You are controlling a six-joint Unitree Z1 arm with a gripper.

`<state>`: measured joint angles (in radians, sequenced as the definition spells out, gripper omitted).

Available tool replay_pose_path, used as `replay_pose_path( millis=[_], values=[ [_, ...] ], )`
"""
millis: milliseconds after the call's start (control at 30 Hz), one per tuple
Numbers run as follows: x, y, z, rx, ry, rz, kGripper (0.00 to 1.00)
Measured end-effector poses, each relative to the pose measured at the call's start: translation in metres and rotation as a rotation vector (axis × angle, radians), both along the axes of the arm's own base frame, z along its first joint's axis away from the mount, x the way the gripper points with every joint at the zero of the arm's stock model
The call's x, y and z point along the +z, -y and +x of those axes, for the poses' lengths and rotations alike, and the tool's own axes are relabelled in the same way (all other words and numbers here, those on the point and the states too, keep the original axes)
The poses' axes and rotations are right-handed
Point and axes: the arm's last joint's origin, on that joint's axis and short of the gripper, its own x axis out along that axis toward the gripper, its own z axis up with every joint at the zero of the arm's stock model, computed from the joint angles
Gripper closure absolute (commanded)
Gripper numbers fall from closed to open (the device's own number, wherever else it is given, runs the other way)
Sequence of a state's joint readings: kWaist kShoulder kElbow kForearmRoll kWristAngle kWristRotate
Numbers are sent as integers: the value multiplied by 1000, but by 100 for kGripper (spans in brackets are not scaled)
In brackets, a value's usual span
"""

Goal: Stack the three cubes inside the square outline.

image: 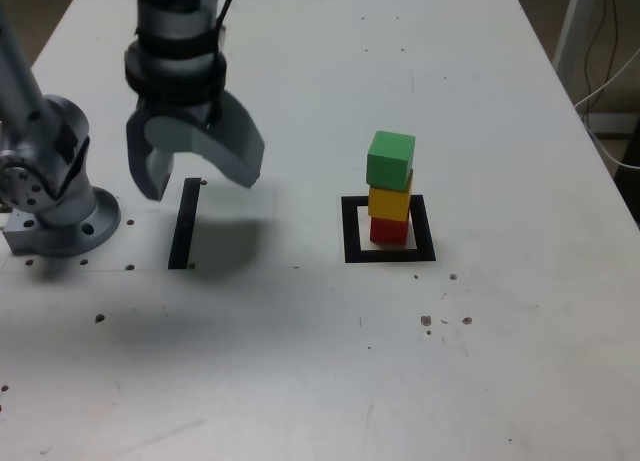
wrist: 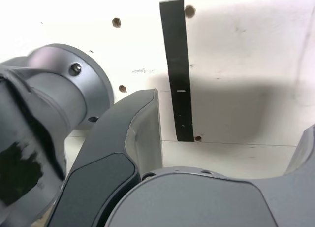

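The three cubes stand as one stack in the exterior view: the red cube [image: 389,229] at the bottom, the yellow cube [image: 389,202] on it, and the green cube [image: 390,160] on top, turned slightly. The stack rests inside the square outline [image: 351,231], right of the table's middle. My gripper [image: 198,181] hangs well to the exterior view's left of the stack, above the table, open and holding nothing. In the wrist view my gripper [wrist: 229,118] shows spread jaws over bare table, and neither the cubes nor the outline appear there.
A narrow black strip [image: 184,224] lies on the white table under the gripper, also seen as the strip [wrist: 178,74] in the wrist view. The arm's grey base [image: 55,196] stands at the exterior view's left edge. Cables [image: 610,61] hang beyond the table's right edge.
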<state>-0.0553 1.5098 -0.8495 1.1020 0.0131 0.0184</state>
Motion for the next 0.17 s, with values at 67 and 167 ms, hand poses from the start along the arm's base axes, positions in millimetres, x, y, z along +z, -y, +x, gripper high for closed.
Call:
replay_pose_path(
  millis=[67, 167],
  values=[
    [-6, 0, -2, 1, 2, -7, 0],
    [-15, -1, -8, 12, -7, -14, 0]
  ],
)
